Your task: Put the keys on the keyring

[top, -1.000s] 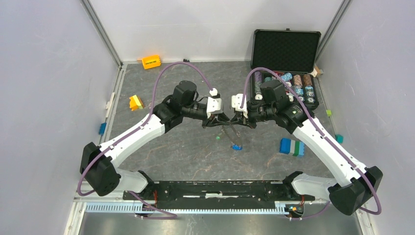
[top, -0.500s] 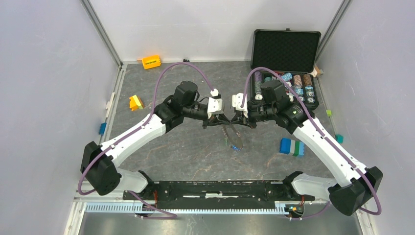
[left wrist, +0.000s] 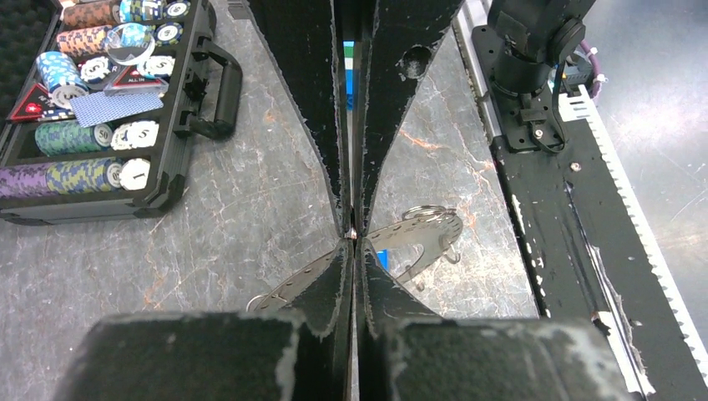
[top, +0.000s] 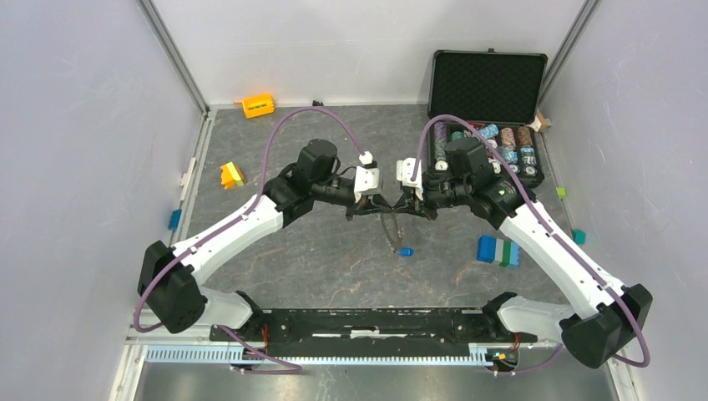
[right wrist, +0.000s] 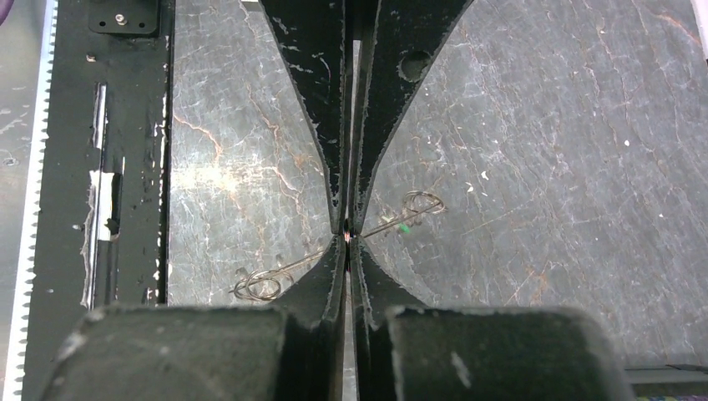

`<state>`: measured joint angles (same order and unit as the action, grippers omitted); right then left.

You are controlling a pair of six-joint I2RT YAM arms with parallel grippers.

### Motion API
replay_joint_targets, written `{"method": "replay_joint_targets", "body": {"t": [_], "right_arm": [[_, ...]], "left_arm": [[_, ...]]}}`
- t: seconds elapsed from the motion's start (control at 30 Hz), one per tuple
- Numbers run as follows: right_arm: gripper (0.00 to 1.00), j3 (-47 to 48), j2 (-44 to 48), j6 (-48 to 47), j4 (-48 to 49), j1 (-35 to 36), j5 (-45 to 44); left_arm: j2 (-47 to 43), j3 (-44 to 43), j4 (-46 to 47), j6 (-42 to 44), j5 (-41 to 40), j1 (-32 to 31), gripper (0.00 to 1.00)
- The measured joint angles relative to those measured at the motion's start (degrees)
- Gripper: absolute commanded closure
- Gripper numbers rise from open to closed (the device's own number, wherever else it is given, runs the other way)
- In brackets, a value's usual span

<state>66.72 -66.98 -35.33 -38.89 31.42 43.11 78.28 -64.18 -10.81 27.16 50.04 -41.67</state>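
Keyring at ctr — chip case behind-rt, blocks to its rt

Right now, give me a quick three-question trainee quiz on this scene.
1. True or false: the poker chip case is closed.
2. Colour of the key head below the claws, top view? A red, B blue, C yellow.
3. What do the left claw and right claw both pinch?
Key: 1 false, the poker chip case stands open. 2 B, the blue key. 3 the keyring.
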Motion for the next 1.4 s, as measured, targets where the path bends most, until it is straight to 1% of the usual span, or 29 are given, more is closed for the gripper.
{"method": "replay_joint_targets", "body": {"t": [0.17,0.27,0.33,0.4,0.53,0.8,0.97,1.4], "right_arm": [[0.77,-0.79,0.20,0.87,1.18,-0.15,-0.09],[0.70,-1.20,0.46,1.09,1.81,-0.33,-0.26],[0.63,-1.60,0.76,1.05,2.36,-0.48,-0.35],[0.60,-2.19,1.31,1.07,2.89,-0.57,-0.61],[0.59,-3.45,2.75,0.94,3.76,-1.16,-0.94],[0.65,-5.73,5.18,-1.55,4.17,-2.23,0.04],[0.65,-6.80,5.16,-3.08,4.20,-2.23,2.05],[0.64,-8.26,5.16,-3.39,5.62,-2.23,7.43]], "left_arm": [[0.00,0.46,0.70,-1.73,-0.04,0.02,0.98],[-0.02,0.87,1.42,-3.10,0.20,0.04,0.98],[-0.11,1.46,2.45,-4.00,0.79,0.20,0.98],[-0.33,2.27,3.56,-4.83,1.64,0.52,0.98],[-0.79,3.91,5.18,-5.90,3.39,1.42,0.98],[-2.10,5.77,8.26,-7.17,7.21,2.71,0.98],[-2.49,6.10,9.55,-7.85,9.01,2.78,0.98],[-2.47,6.51,13.66,-11.13,10.05,2.78,0.98]]}}
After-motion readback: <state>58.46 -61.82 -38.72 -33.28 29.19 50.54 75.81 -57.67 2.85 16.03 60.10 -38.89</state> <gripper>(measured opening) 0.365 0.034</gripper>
